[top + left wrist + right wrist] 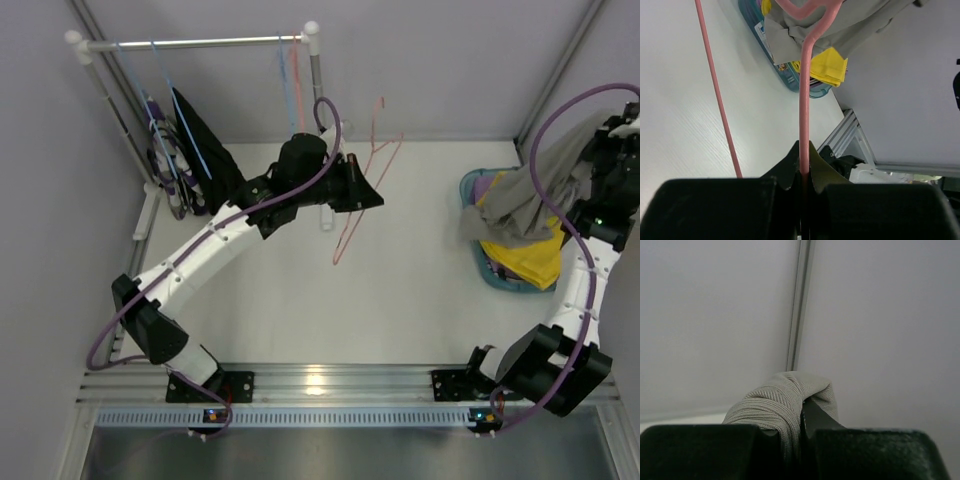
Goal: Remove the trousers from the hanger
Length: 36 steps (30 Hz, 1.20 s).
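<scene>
My left gripper (365, 192) is shut on a bare pink wire hanger (349, 236) and holds it over the middle of the table; the wire (804, 100) runs up from between the fingers in the left wrist view. My right gripper (610, 135) is shut on the grey-beige trousers (520, 205), which hang from it over a blue basket (492, 272). The cloth (775, 405) bulges over the jaws in the right wrist view. Yellow trousers (530, 260) and lilac trousers (483, 187) lie in the basket. Black trousers (205, 150) and patterned trousers (165, 170) hang on the rack.
A clothes rack with a metal rail (200, 43) stands at the back left. A blue hanger (285, 75) and a pink one (297, 75) hang bare near its right post. Grey walls close in the table at the back and sides.
</scene>
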### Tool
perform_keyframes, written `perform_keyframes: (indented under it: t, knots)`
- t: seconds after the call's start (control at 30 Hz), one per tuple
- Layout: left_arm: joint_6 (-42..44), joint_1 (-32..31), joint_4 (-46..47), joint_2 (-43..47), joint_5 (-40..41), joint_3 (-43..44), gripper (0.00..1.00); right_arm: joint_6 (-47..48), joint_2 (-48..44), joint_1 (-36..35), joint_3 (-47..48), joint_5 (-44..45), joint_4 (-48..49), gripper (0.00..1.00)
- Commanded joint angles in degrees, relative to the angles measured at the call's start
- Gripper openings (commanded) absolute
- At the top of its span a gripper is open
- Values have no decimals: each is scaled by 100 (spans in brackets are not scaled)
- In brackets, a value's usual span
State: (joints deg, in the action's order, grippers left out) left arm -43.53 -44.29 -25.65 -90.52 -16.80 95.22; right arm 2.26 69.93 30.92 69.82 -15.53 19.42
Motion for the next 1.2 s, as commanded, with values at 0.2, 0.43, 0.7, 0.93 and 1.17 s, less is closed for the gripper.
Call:
perform_keyframes:
  t: [0.2,0.43,0.7,0.93,1.17]
  knots:
    - [1751,17,-142,922,308,-73,0,977,-235,20,-1304,-547,-1185,1]
    - [2190,254,-432,1361,493,-83,0,1671,100,28,-1094,-820,-2582,35]
    - [2585,676,-801,1809,-60,-144,0,2480,-655,283,-778,-1407,-3995,77]
    - [3175,799,-1135,2547,264,-407,0,3236,-1174,809,-549,-2006,-5245,99]
    - [3052,1518,-1276,3049,326,-715,0,3316,-1263,1952,-49,-3551,-6238,99]
